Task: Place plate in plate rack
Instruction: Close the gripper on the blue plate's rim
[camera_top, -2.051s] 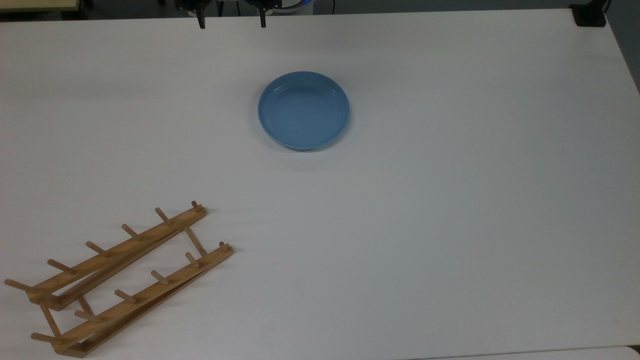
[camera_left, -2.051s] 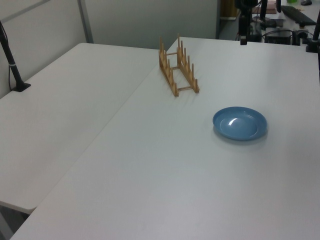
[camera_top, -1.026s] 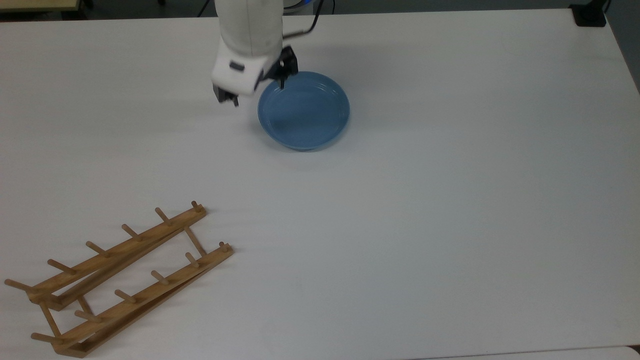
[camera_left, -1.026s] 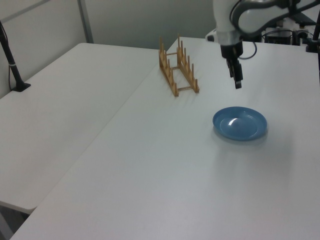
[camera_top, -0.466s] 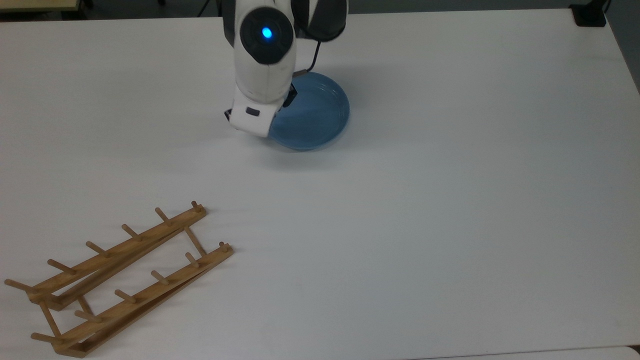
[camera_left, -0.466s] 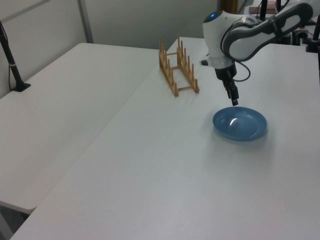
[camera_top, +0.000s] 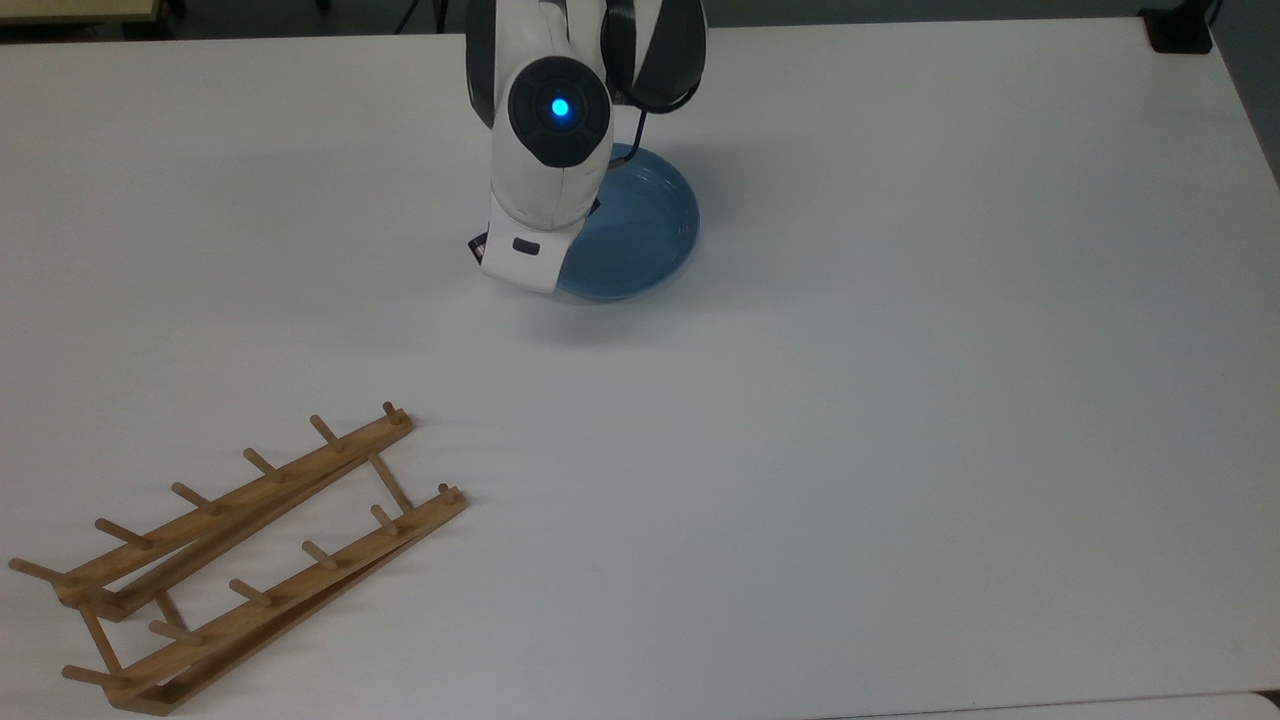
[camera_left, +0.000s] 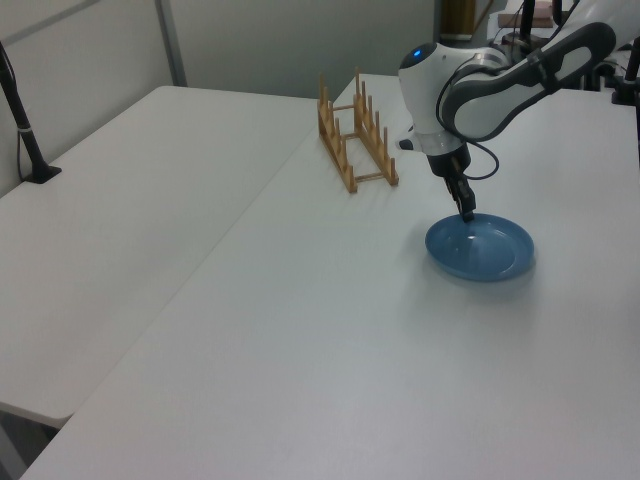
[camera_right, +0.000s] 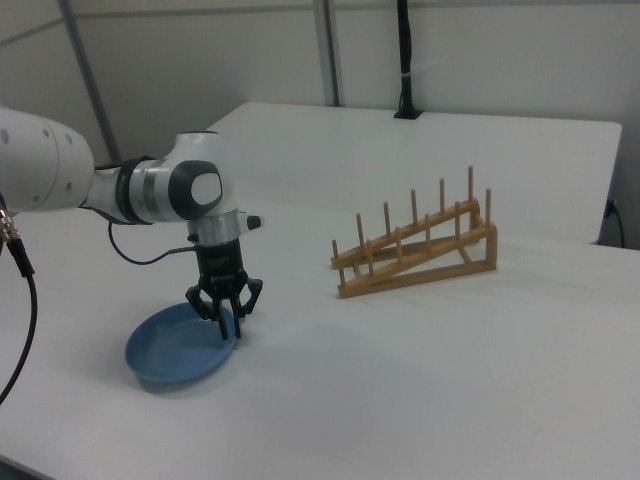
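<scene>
- Light-blue and glossy, the plate (camera_top: 640, 235) is round and shallow with a raised rim and a plain, unpatterned face; faint rings show inside the rim in the top view.
- It lies flat on the white table (camera_top: 900, 450), towards the far edge in the top view, with part of it on the top view's left covered by the arm (camera_top: 548, 170).
- The white arm shows a lit blue dot (camera_top: 560, 107) on a dark round cap; below it the white wrist housing carries a small dark mark, too small to read.
- A black cable loops from the arm behind the cap.
- The gripper (camera_right: 231, 328) points down at the plate's (camera_right: 170, 352) edge on the side facing the rack (camera_right: 420, 278).
- Its black fingers (camera_right: 222, 322) stand apart, one on each side of the rim; whether they touch the rim cannot be told.
- In the left view the gripper (camera_left: 467, 212) tip meets the plate's (camera_left: 492, 252) far-left edge.
- The rack (camera_top: 235, 503) is light-brown wood: two long rails joined by thin crossbars, each rail with a row of upright pegs.
- It sits well apart from the plate, at the bottom of the top view's left, set at a slant to the table edge.
- In the left view the rack (camera_left: 383, 155) stands beyond the plate, near the seam between two tables.
</scene>
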